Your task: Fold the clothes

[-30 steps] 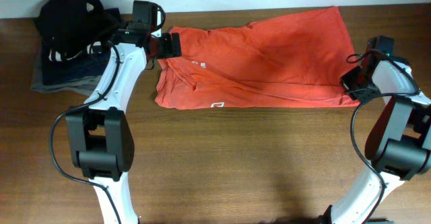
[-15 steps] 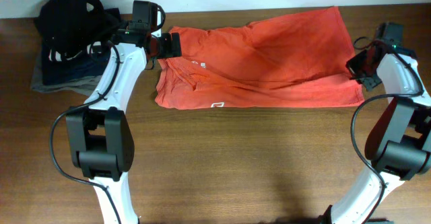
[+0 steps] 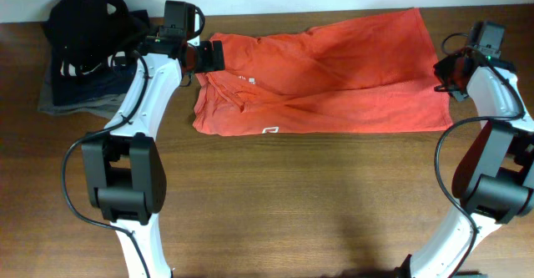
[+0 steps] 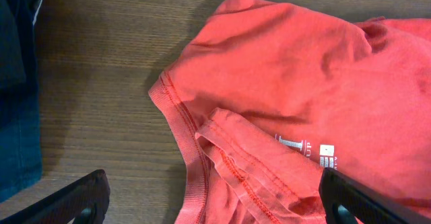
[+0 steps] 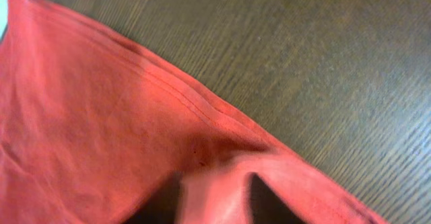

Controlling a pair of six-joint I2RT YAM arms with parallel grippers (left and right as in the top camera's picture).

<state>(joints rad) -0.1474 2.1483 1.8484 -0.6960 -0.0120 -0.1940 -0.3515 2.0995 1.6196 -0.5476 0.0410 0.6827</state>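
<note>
The orange-red T-shirt, the clothes (image 3: 334, 69), lies flat across the far half of the table, collar end to the left. My left gripper (image 3: 210, 57) hovers wide open over the collar edge. In the left wrist view its fingers (image 4: 81, 198) straddle the ribbed collar and white label print (image 4: 306, 146), touching nothing. My right gripper (image 3: 448, 75) sits at the shirt's right edge. In the right wrist view its dark fingers (image 5: 269, 202) stand a little apart, with a blurred raised ridge of the shirt's hem (image 5: 215, 194) between them.
A pile of black clothing (image 3: 88, 27) rests on folded navy and grey garments (image 3: 71, 94) at the far left. Their dark blue edge (image 4: 17, 136) shows in the left wrist view. Bare wood table (image 3: 292, 194) fills the near half.
My right gripper moved toward the far side along the shirt's right edge, and its jaws have parted. The left arm has not moved.
</note>
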